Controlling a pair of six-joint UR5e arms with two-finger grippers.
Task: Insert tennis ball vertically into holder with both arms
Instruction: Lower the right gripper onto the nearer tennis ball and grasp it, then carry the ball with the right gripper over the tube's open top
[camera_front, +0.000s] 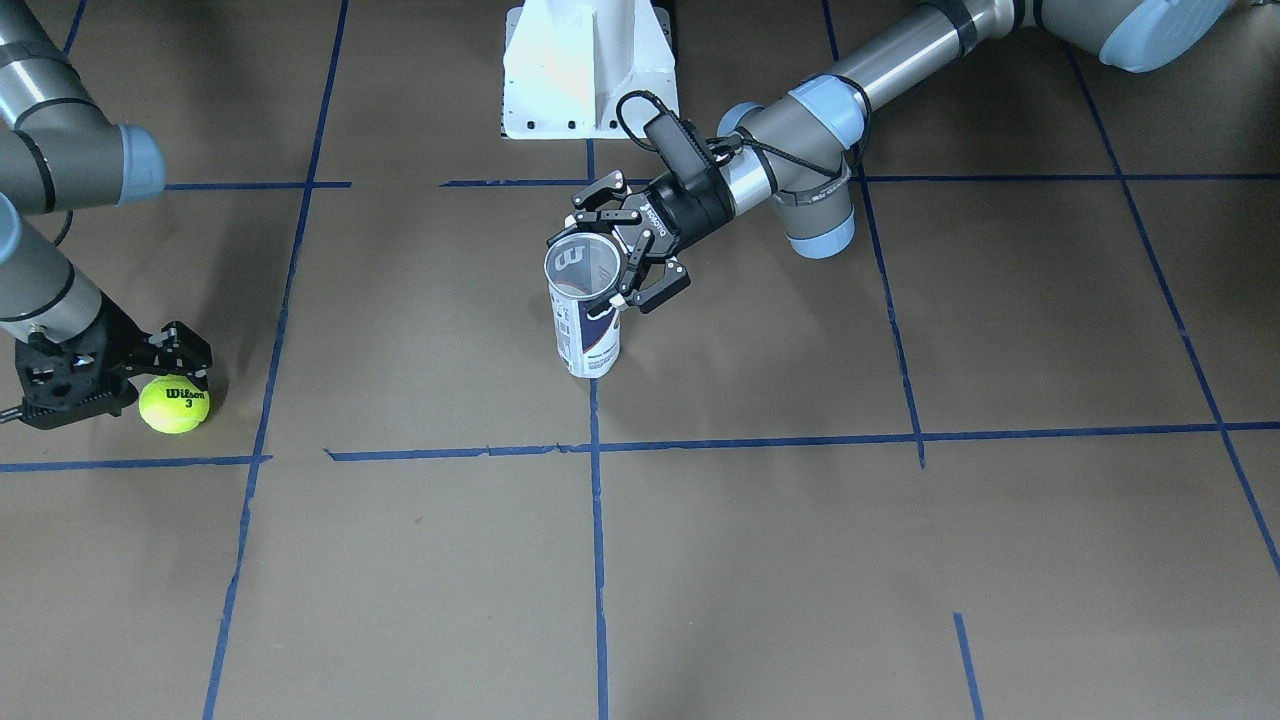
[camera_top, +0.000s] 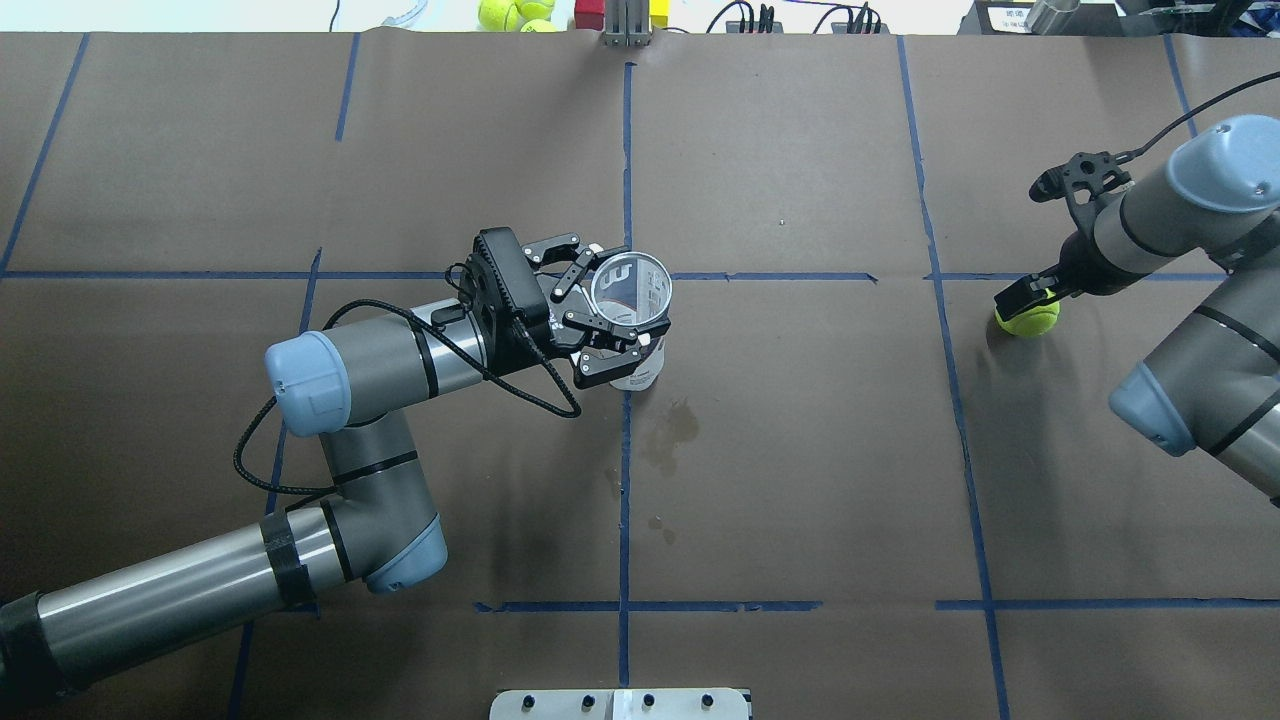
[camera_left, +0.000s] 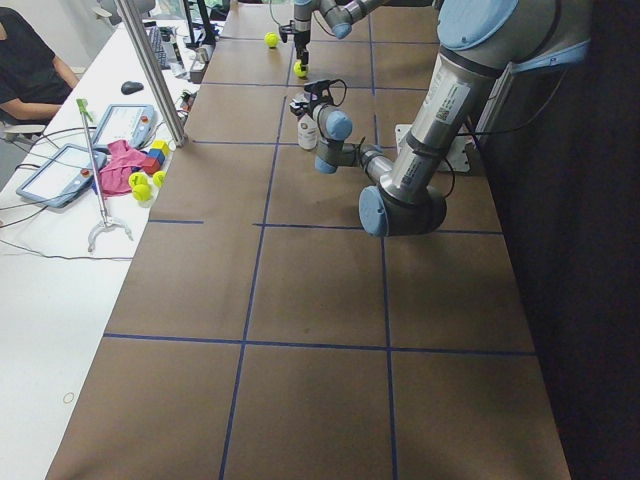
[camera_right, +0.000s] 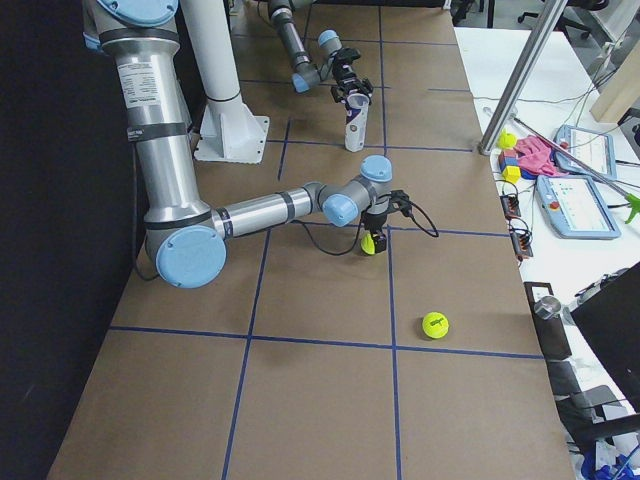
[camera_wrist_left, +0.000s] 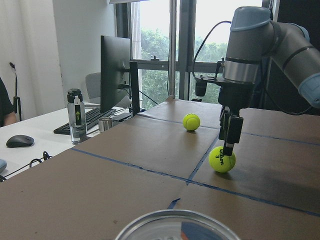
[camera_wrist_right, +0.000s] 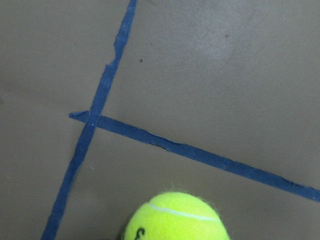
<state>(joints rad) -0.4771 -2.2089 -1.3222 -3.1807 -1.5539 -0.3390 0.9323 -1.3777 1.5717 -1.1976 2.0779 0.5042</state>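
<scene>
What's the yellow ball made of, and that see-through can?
The tennis ball looks covered in fuzzy felt: matte, with fine hairs along its edge. The holder looks like clear, glossy plastic, since you see through its upper wall; its rim may be metal.

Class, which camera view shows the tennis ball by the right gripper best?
The front-facing view: the tennis ball shows nearly whole, its Wilson 3 print readable. Overhead, the right gripper covers part of it; the right wrist view crops it; the left wrist and side views show it smaller.
</scene>
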